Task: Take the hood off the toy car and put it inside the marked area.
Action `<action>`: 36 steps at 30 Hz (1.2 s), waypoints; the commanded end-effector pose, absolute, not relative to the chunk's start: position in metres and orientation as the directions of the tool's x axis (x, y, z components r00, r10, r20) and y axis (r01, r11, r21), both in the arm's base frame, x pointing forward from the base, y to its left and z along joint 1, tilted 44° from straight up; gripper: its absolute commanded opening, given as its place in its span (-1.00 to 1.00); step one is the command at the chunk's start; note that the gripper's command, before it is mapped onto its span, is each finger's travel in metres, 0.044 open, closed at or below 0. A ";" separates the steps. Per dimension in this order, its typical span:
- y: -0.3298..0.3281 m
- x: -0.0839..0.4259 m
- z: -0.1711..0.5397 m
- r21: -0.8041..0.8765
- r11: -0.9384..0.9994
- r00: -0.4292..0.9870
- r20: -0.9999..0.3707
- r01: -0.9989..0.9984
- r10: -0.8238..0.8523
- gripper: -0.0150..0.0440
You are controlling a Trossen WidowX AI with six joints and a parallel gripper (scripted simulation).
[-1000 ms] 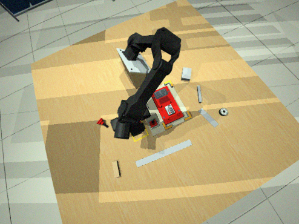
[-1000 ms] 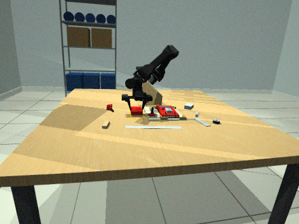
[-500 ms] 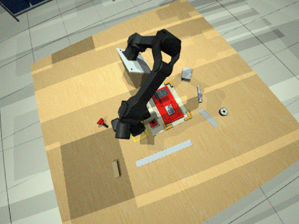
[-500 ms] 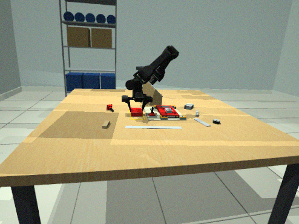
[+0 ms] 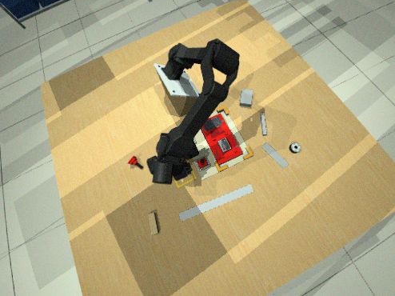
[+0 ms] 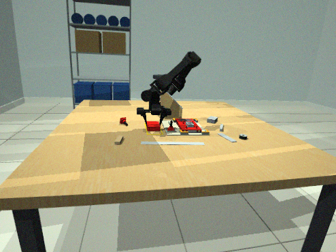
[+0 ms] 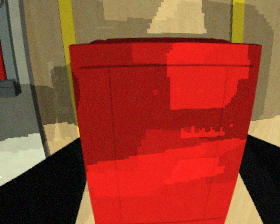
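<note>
The hood [image 6: 153,125] [image 7: 165,115] is a red, box-like piece. My gripper [image 6: 154,127] [image 7: 161,143] is shut on it, with one black finger on each side. The hood is level and low over the marked area, a yellow outline [image 5: 187,182] [image 7: 68,30]; whether its underside touches the table cannot be told. In the top view the arm hides the hood. The toy car [image 5: 218,133] [image 6: 179,121] is a flat red body with a grey engine block showing, right of the gripper in the top view.
A red part with a black post [image 5: 202,162] [image 6: 171,128] stands close right of the gripper in the top view. A red and black piece [image 5: 133,162] [image 6: 123,121] lies to the left in that view. A tan block [image 5: 153,222] and a long grey strip [image 5: 217,202] lie in front.
</note>
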State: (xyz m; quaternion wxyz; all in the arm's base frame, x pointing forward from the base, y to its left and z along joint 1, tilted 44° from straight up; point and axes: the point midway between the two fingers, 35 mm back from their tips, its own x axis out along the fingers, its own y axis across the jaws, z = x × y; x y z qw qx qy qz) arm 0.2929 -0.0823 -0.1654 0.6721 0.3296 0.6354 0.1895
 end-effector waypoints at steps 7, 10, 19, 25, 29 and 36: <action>-0.091 0.292 -0.157 0.683 0.711 0.121 -0.730 0.164 0.673 1.00; -0.111 0.290 -0.137 0.684 0.711 0.121 -0.729 0.165 0.673 1.00; -0.131 0.284 -0.114 0.686 0.709 0.121 -0.727 0.164 0.676 1.00; -0.131 0.284 -0.114 0.686 0.709 0.121 -0.727 0.164 0.676 1.00; -0.131 0.284 -0.114 0.686 0.709 0.121 -0.727 0.164 0.676 1.00; -0.131 0.284 -0.114 0.686 0.709 0.121 -0.727 0.164 0.676 1.00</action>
